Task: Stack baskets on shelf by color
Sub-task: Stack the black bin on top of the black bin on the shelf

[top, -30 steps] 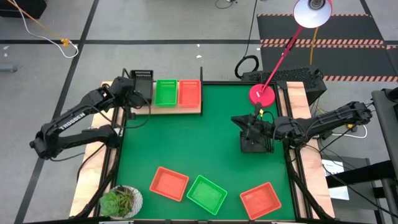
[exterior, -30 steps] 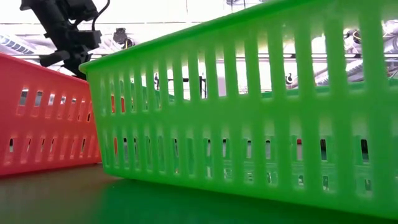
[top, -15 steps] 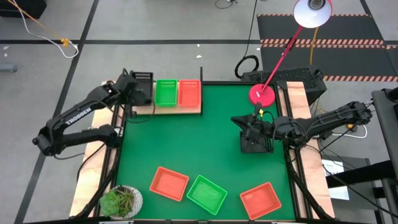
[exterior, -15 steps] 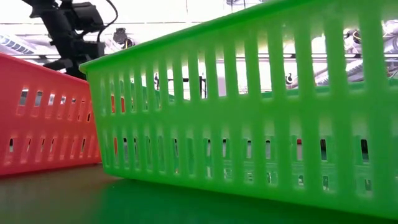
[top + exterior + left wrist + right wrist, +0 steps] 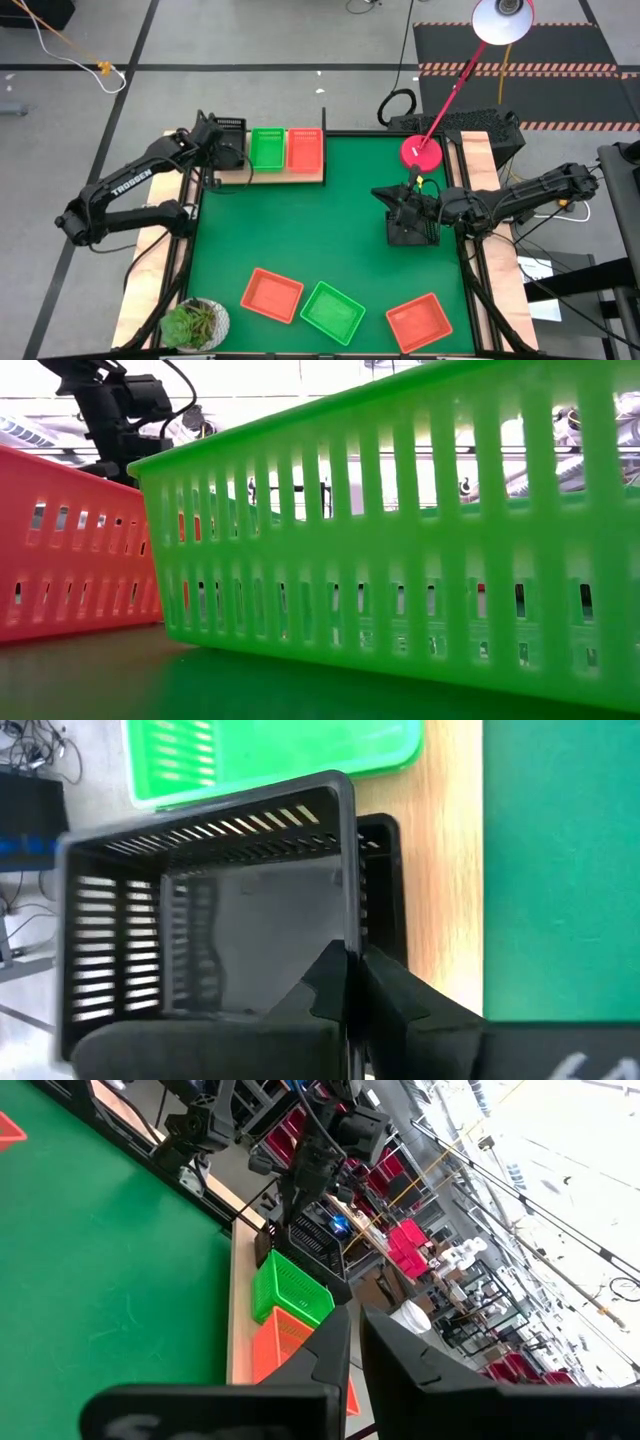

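Note:
My left gripper [image 5: 352,970] is shut on a black basket [image 5: 200,920] and holds it over the left end of the light-wood shelf [image 5: 300,175]. A second black basket [image 5: 385,870] sits on the shelf under it. Next to that, a green basket [image 5: 266,148] and a red-orange basket [image 5: 304,148] stand on the shelf. A red-orange basket [image 5: 271,294], a green one [image 5: 333,311] and another red-orange one [image 5: 420,322] lie on the green mat near the near edge. My right gripper [image 5: 355,1330] is shut and rests at the table's right side, over a dark square shape [image 5: 412,230]. My left gripper pinches the black basket's side wall [image 5: 350,935] at its rim, one finger inside the basket and one outside. The fingers point mostly down, coming from the table's left. The basket hangs lifted clear above the black basket on the shelf, its open side facing the wrist camera.
The round red lamp base [image 5: 421,152] stands at the far right of the mat, its arm slanting up to the lamp. A potted plant [image 5: 197,324] sits at the near left corner. In the low view the green basket [image 5: 400,540] and a red-orange one [image 5: 70,550] block most of the sight.
My left gripper has shifted a little toward the table's right with the black basket, staying over the shelf's left end.

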